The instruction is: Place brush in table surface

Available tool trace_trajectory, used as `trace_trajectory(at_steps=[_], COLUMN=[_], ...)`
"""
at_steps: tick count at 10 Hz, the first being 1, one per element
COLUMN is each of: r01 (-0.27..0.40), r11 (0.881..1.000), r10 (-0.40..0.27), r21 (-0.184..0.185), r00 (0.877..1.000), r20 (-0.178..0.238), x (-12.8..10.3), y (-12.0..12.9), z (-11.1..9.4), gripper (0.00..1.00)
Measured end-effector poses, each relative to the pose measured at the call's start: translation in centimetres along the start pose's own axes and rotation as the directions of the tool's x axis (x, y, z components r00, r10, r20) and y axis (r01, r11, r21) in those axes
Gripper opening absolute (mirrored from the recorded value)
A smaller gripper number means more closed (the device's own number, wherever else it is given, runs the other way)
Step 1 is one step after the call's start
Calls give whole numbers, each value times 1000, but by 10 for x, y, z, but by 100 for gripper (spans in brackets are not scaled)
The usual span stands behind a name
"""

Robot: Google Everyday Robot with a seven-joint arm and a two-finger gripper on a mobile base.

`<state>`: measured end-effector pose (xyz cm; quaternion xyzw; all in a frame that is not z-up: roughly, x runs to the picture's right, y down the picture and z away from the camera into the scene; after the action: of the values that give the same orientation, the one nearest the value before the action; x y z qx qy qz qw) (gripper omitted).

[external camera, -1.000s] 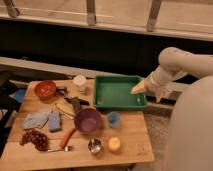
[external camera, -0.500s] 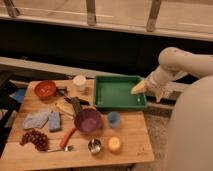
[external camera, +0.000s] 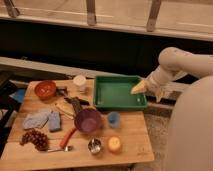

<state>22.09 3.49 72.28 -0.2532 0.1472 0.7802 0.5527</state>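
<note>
The brush (external camera: 76, 104), a small dark oblong block, lies on the table surface (external camera: 135, 134) just up and left of the purple bowl (external camera: 88, 121), beside a pale cream stick (external camera: 64, 109). My gripper (external camera: 141, 89) hangs at the right rim of the green tray (external camera: 119, 92), far to the right of the brush. Its jaws stand open and hold nothing; one yellowish fingertip (external camera: 137, 89) points left over the tray. The pale arm comes in from the right.
On the table are a red bowl (external camera: 45, 90), white cup (external camera: 79, 82), blue cloth (external camera: 36, 119), grapes (external camera: 35, 138), an orange-red handled utensil (external camera: 67, 137), small blue cup (external camera: 114, 119), metal cup (external camera: 94, 146) and yellow object (external camera: 114, 144). A dark wall and railing stand behind.
</note>
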Motion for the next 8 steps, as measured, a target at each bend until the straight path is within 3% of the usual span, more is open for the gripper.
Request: trace_trajectory(at_steps=[5,7,8], r01=[7,80,189], r11=[1000,997,982], r10=[-7,-80,-188], r21=[1,11,17], r00=[1000,997,982], r20=[-1,-7,-13], x=[0,7,15], y=[1,9,34], z=[0,-1,4], gripper=[80,80,80])
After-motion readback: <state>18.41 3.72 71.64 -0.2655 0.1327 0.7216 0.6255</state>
